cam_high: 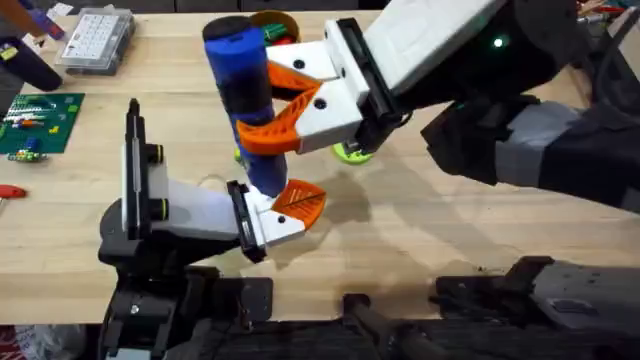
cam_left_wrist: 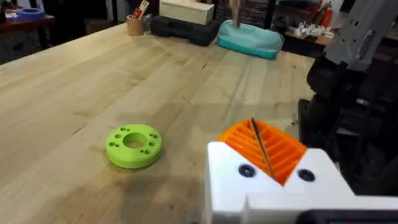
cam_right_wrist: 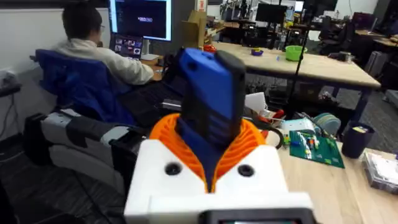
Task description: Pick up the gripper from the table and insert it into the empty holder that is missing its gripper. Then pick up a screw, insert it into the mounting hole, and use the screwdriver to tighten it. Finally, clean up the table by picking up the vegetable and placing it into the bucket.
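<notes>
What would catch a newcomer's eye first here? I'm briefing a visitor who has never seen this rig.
The blue screwdriver, held upright in the right gripper by its orange fingers above the middle of the table. Its tip comes down at the left gripper, the white body on a black arm at front left. A lime-green disc lies on the bare wood nearby.

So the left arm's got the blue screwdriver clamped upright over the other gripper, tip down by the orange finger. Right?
Wrong arm. The right gripper holds the screwdriver: in the overhead view the arm comes from the right, and the right wrist view shows its orange fingers clamped on the blue body. The rest stands: it is upright over the other gripper, tip by the orange finger.
</notes>
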Available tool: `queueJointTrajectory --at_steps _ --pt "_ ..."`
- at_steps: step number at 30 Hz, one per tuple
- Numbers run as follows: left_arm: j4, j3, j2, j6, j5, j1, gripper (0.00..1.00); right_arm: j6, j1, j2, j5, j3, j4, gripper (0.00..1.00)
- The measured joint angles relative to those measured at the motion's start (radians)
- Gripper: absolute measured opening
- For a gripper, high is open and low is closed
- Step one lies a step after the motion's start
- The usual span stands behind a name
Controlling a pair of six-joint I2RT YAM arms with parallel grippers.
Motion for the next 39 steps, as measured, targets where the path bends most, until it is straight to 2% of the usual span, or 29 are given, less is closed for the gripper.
queueJointTrajectory --at_steps 11,13,18,23,27,34,39 --pt "0.0 0.0 0.0 0.0 0.0 0.0 0.004 0.012 0.0 0.002 -0.019 0.006 0.05 0.022" --pt "0.0 0.0 0.0 0.0 0.0 0.0 0.004 0.019 -0.003 0.004 -0.072 0.079 -0.014 0.022" --pt "0.0 0.0 0.0 0.0 0.0 0.0 0.004 -0.008 -0.036 0.005 -0.141 0.261 -0.274 0.022" --pt "0.0 0.0 0.0 0.001 0.0 0.0 0.004 -0.137 -0.087 0.007 -0.161 0.432 -0.679 0.021" --pt "0.0 0.0 0.0 0.003 0.0 0.0 0.004 -0.259 -0.122 0.008 -0.147 0.524 -0.953 0.021" --pt "0.0 0.0 0.0 0.003 0.001 0.0 0.004 -0.489 -0.162 0.008 0.002 0.616 -1.34 0.021" --pt "0.0 0.0 0.0 0.003 0.001 0.0 0.004 -0.662 -0.164 0.008 0.197 0.653 -1.597 0.021"
